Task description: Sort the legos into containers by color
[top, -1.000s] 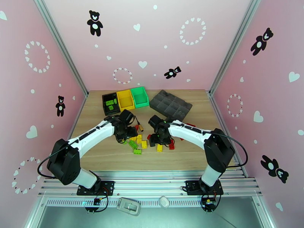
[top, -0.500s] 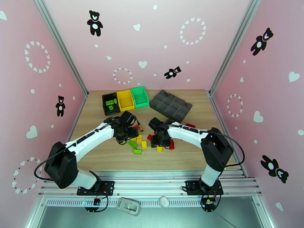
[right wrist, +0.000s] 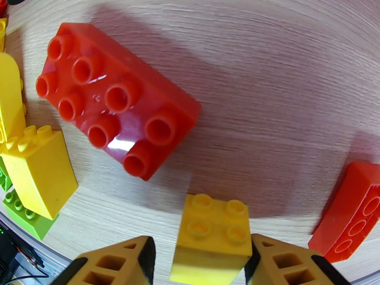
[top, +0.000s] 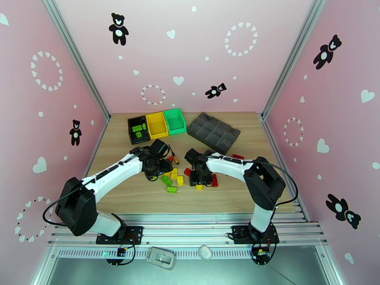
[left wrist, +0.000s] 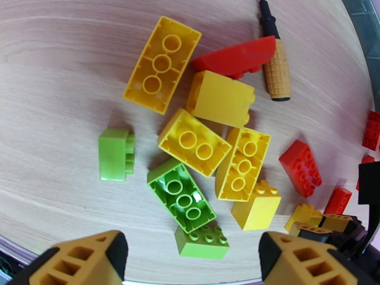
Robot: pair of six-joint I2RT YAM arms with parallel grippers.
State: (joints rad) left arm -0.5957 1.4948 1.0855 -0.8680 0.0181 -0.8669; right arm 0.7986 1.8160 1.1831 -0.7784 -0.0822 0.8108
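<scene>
**Mid-tabletop: right jaws closing on a yellow brick**

Between the arms, my right jaws have drawn in over the last second from wide to narrow around a small yellow brick [right wrist: 211,238] near the big red brick [right wrist: 116,98]. One finger looks to be touching it, with a sliver of gap at the other. No firm hold yet, I judge. Left jaws stand wide above the mixed pile, over a green brick [left wrist: 180,195]. The yellow bin [top: 156,125], middle of the three, looks bare, so this brick should go there. The black bin [top: 131,124] holds green ones.
</scene>
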